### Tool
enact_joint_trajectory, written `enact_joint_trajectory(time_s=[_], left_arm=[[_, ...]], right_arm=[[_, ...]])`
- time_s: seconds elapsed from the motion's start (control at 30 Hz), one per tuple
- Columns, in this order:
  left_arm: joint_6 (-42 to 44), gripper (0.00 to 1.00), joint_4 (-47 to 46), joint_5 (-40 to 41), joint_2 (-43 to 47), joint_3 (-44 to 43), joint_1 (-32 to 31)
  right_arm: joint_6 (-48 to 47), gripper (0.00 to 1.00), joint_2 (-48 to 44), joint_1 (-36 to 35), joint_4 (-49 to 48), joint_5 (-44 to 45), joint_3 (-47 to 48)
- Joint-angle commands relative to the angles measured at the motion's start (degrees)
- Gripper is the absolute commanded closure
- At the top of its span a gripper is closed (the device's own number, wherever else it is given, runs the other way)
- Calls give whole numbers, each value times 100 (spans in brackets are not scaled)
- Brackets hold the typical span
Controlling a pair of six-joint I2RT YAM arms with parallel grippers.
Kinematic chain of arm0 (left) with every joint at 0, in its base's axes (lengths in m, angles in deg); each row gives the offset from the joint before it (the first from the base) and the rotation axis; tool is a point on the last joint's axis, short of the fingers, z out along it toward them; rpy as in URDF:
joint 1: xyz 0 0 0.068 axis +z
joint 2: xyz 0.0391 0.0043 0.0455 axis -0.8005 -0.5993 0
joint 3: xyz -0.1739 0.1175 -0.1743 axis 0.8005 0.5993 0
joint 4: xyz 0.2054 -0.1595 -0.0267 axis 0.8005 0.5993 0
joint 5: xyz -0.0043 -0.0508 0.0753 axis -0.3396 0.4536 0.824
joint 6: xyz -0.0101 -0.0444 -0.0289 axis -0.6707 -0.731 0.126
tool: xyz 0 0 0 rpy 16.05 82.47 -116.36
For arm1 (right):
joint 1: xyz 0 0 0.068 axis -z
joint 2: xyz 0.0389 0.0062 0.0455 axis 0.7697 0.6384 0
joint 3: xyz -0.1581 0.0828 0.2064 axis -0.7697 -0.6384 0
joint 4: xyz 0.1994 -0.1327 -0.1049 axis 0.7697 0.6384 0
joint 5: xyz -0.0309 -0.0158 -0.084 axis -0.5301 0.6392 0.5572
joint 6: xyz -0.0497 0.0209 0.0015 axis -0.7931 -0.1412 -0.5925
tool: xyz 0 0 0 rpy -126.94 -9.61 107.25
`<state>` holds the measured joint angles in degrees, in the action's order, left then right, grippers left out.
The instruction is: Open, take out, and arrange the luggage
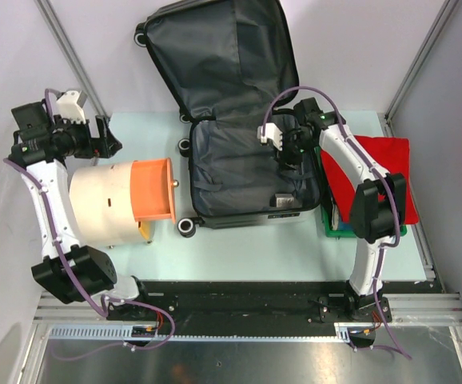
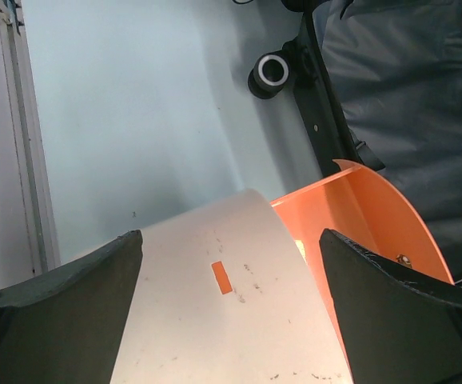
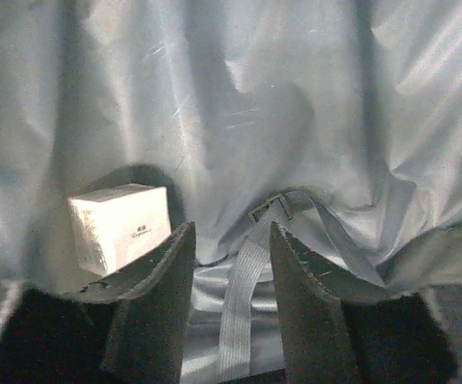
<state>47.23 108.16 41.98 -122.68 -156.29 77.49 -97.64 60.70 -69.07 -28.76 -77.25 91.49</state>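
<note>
The luggage (image 1: 243, 172) lies open on the table, its lid (image 1: 215, 56) leaning back against the wall and its dark grey lining showing. My right gripper (image 1: 289, 156) reaches down into the lower half at its right side. In the right wrist view it (image 3: 231, 240) is open, with a grey webbing strap (image 3: 243, 296) and its buckle (image 3: 275, 206) lying on the lining between the fingers. A small white box (image 3: 119, 224) sits just left of the left finger. My left gripper (image 1: 107, 142) is open and empty, wide apart in its own view (image 2: 231, 240), above the beige cylinder (image 2: 223, 312).
The beige cylinder with an orange face (image 1: 119, 200) lies on its side left of the suitcase, not touching it. A green bin (image 1: 367, 232) draped with a red cloth (image 1: 383, 172) stands right of the suitcase. A suitcase wheel (image 2: 272, 72) shows near the cylinder.
</note>
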Motion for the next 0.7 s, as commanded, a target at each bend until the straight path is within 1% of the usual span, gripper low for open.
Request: enact_joint_trajectory(time_s=[0.0,0.03,0.07,0.13,0.2,0.27,0.4,0.5,0.6,0.67], left_arm=[[-89,3,-10,-129,112,-243,-32],[-98,3,-10,-130,112,-234,-41],[-98,3,-10,-156,121,-225,-41],[-107,3,-19,-156,138,-190,-41],[-98,3,-10,-147,138,-146,-41],[-98,3,-10,-165,147,-120,-41],[-98,3,-10,-156,147,-120,-32],[-98,3,-10,-156,147,-93,-41],[-107,2,-10,-174,103,-49,-41],[-107,3,-10,-191,85,-49,-32]], right_arm=[[-603,47,108,-33,876,-115,467],[-805,40,152,-16,1175,-124,493],[-1025,36,170,45,1561,-150,459],[-1176,27,223,90,1854,-194,345],[-1247,22,162,73,1926,-177,-23],[-1299,21,65,64,1689,-133,-488],[-1457,20,-67,20,1609,-98,-938],[-1441,20,12,-33,1486,-71,-1166],[-1344,20,196,-94,1065,16,-1308],[-1063,20,302,-173,547,148,-1439]])
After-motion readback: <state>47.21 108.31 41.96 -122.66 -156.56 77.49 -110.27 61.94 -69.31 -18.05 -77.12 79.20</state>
